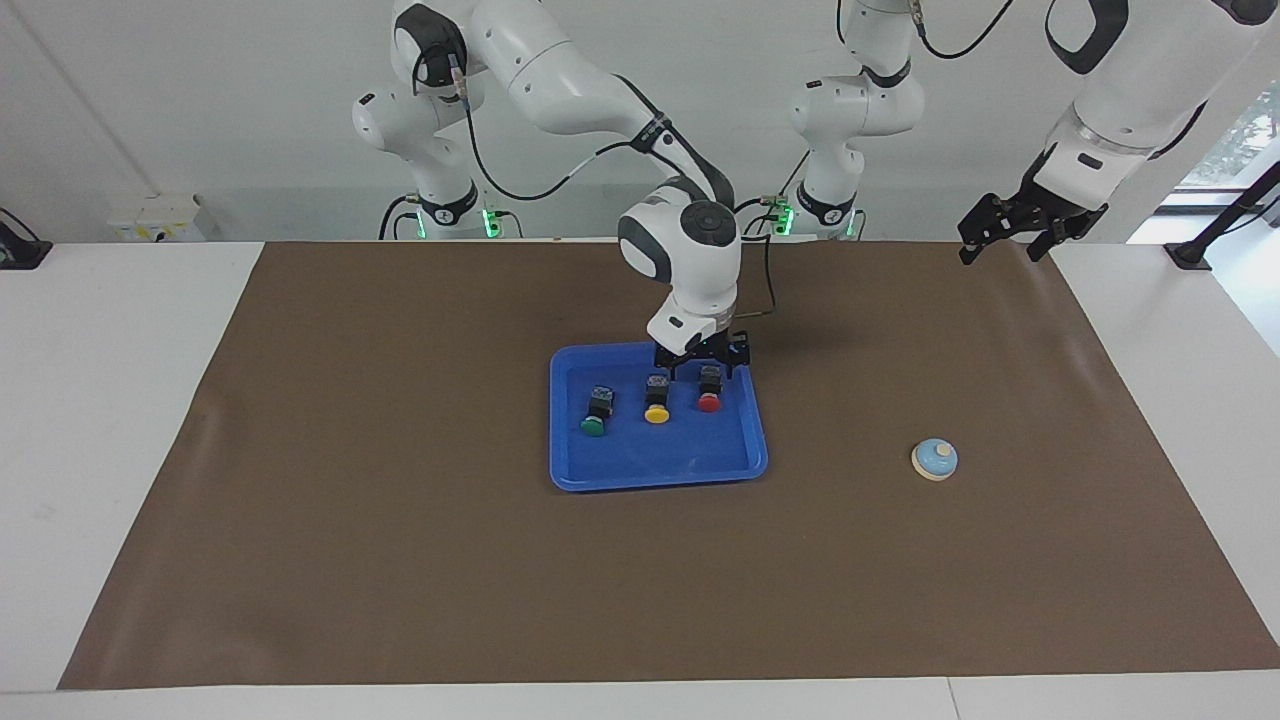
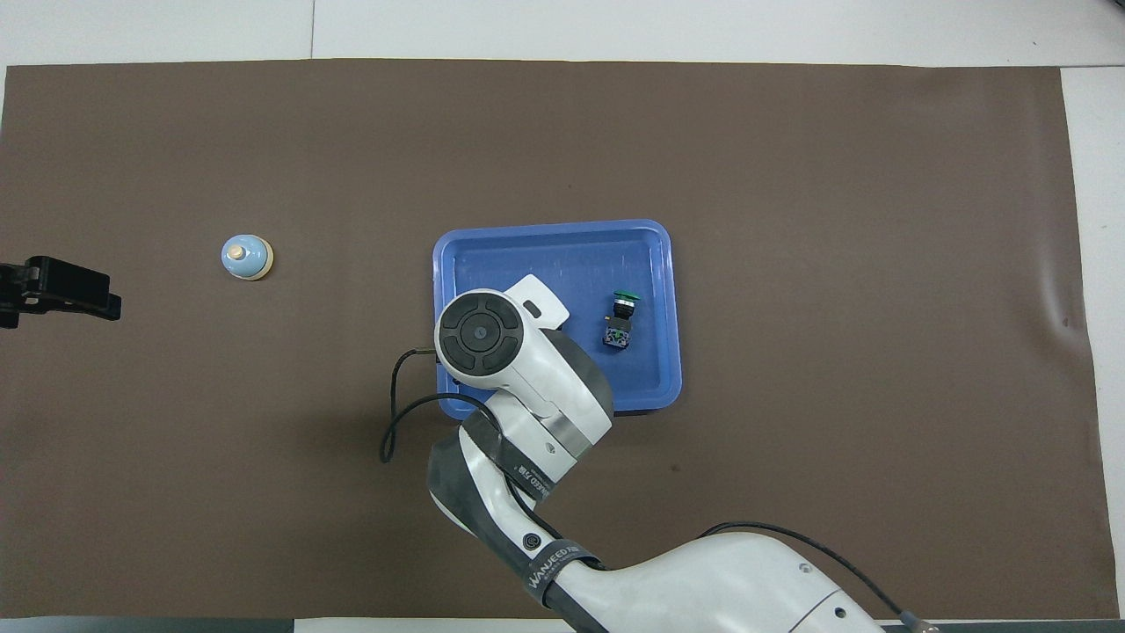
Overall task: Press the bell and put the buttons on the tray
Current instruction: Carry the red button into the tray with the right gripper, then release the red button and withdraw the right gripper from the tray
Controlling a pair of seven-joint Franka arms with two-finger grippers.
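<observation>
The blue tray point(image 1: 610, 478) lies mid-mat with three buttons in a row in it: green point(image 1: 593, 413), yellow point(image 1: 657, 401) and red point(image 1: 709, 393). My right gripper point(image 1: 703, 371) hangs just over the red button's black body at the tray's edge nearest the robots. It is open, with a finger on either side and nothing gripped. In the overhead view the right wrist hides the red and yellow buttons; only the green button point(image 2: 620, 318) and the tray point(image 2: 554, 230) show. The light-blue bell point(image 1: 935, 459) point(image 2: 246, 257) stands alone toward the left arm's end. My left gripper point(image 1: 1000, 250) waits open and empty.
A brown mat point(image 1: 400, 560) covers most of the white table. The right arm point(image 1: 570, 75) arches over the mat from its base down to the tray. A black cable point(image 2: 391, 413) loops off its wrist.
</observation>
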